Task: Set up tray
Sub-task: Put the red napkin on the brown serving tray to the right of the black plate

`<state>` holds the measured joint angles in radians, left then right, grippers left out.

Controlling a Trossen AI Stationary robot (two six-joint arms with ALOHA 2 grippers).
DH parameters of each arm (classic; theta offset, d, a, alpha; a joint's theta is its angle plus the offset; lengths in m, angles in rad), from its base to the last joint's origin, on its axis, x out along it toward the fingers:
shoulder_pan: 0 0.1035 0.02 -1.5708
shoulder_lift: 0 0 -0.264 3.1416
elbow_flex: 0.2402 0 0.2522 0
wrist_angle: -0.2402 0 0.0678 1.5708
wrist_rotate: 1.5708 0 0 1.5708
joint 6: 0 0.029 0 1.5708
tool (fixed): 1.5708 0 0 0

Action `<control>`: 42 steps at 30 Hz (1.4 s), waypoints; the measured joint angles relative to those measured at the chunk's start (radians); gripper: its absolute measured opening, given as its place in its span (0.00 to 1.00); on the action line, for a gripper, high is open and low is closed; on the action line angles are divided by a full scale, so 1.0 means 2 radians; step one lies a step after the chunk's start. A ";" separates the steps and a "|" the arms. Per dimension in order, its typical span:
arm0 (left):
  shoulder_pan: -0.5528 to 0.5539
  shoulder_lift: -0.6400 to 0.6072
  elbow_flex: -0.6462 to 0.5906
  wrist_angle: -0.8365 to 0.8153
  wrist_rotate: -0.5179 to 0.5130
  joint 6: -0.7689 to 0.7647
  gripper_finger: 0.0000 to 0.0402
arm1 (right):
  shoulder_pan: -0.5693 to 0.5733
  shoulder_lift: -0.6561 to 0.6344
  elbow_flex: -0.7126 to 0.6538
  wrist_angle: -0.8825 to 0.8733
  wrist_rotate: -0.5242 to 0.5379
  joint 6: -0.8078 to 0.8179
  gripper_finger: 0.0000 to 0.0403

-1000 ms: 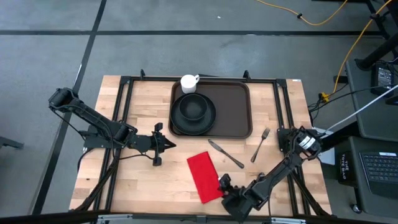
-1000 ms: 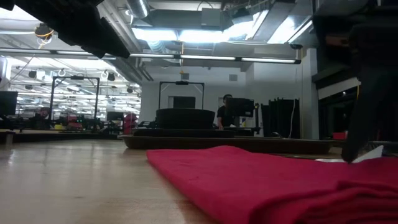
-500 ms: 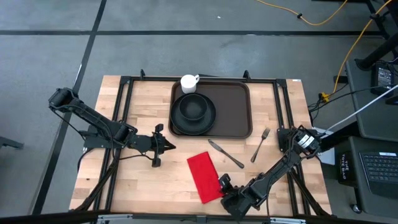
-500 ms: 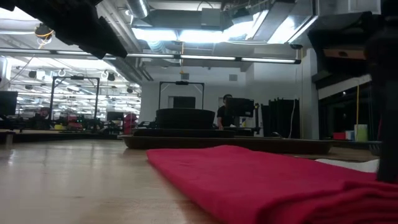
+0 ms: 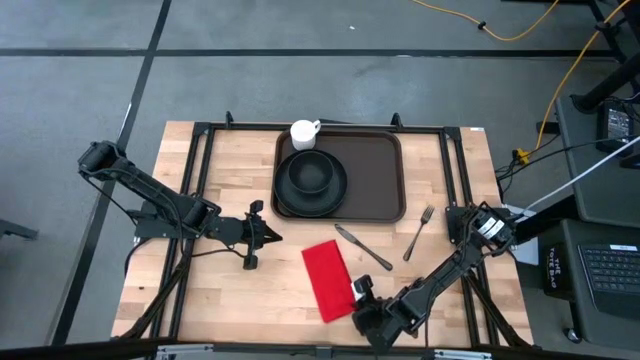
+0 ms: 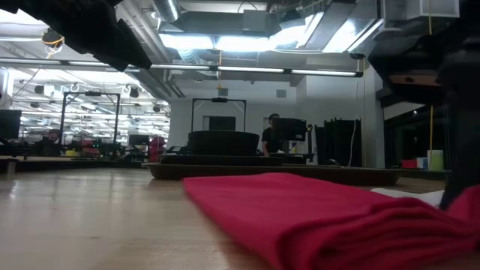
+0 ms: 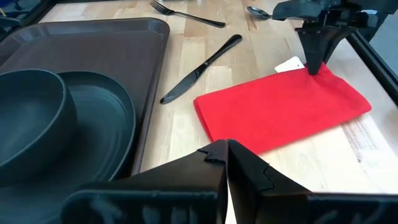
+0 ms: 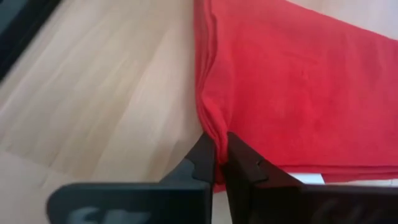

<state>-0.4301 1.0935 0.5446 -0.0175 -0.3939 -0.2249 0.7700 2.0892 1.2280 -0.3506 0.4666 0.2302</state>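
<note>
Tray (image 5: 375, 172) sits at the far middle of the desk (image 5: 200, 300), dark brown, long side running left-right. Black plate (image 5: 311, 196) on its left half with a black bowl (image 5: 311, 172) in it; right half of the tray bare. White mug (image 5: 303, 133) at the tray's far left corner, on or just against the rim, cannot tell which.

Right hand (image 5: 360, 293) low at the near edge of the desk, at the right near corner of the red napkin (image 5: 328, 281). Right wrist view: fingers (image 8: 239, 163) pinched together on the napkin's edge (image 8: 280, 93), cloth bunched into a ridge between them. Left wrist view shows the same: right hand (image 7: 316, 62) tip down on the napkin's corner (image 7: 280, 109), a white slip of paper (image 7: 289, 65) just beside it. Low view: napkin (image 6: 300, 214) humped up in front.

Left hand (image 5: 268, 234) waits over the desk left of the napkin, pointing toward it, fingers (image 7: 249, 171) closed tip to tip, nothing in them.

Knife (image 5: 362, 246) lies on the desk between napkin and tray, slanted. Fork (image 5: 418, 231) right of the knife, near the tray's right near corner, apart from it. Spoon bowl (image 7: 258, 11) shows near the fork in the left wrist view only.
</note>
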 joint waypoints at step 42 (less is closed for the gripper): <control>0.000 0.000 0.000 0.015 0.028 0.001 0.01 | 0.014 -0.072 0.160 -0.277 0.111 0.146 0.05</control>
<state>-0.4305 1.0935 0.5446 0.0119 -0.3386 -0.2230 0.7971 1.9450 1.5481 -0.9040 0.6876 0.5231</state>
